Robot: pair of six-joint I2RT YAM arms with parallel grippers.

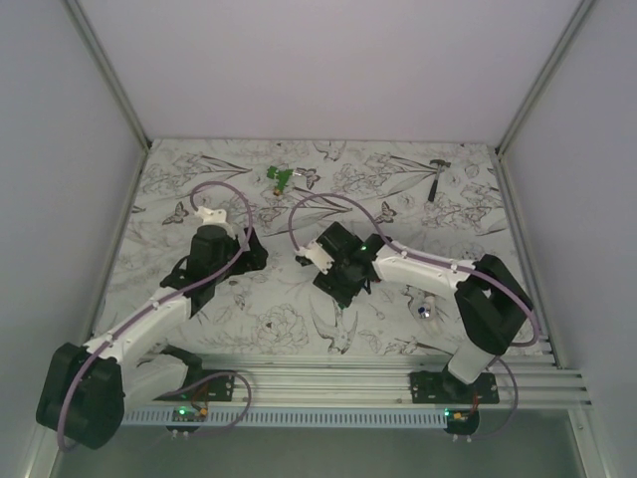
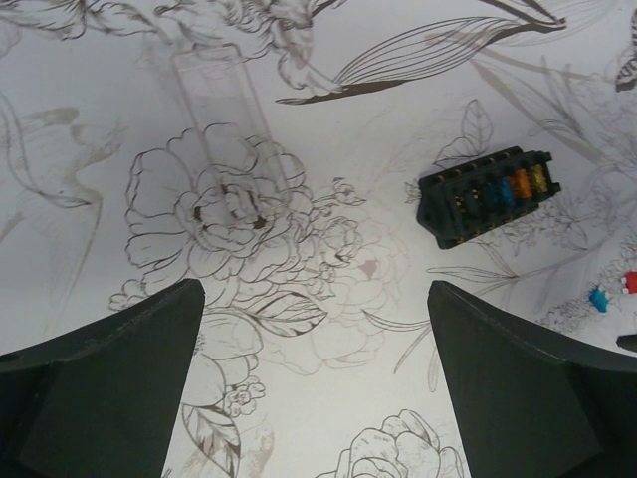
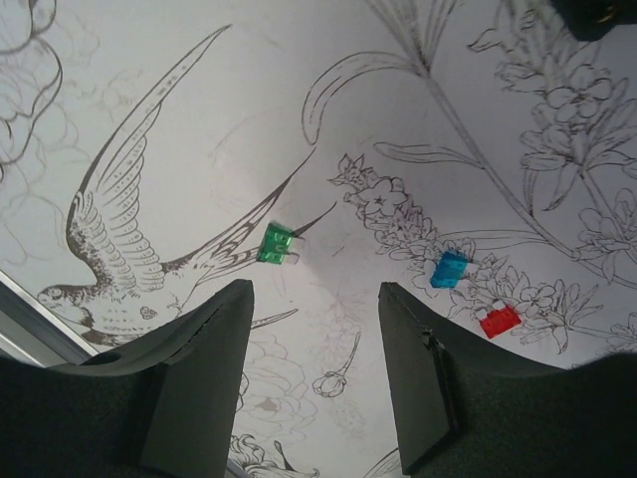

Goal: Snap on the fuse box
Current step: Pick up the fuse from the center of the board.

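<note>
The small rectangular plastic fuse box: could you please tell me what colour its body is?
The fuse box is black; clearest in the left wrist view.

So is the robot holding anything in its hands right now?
No, nothing. The left gripper and the right gripper are both open and empty; the fuse box lies loose, apart from both.

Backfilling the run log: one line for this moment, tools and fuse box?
left tool: open, empty | right tool: open, empty | fuse box: on table, free of both tools | green fuse: loose on table before right tool
</note>
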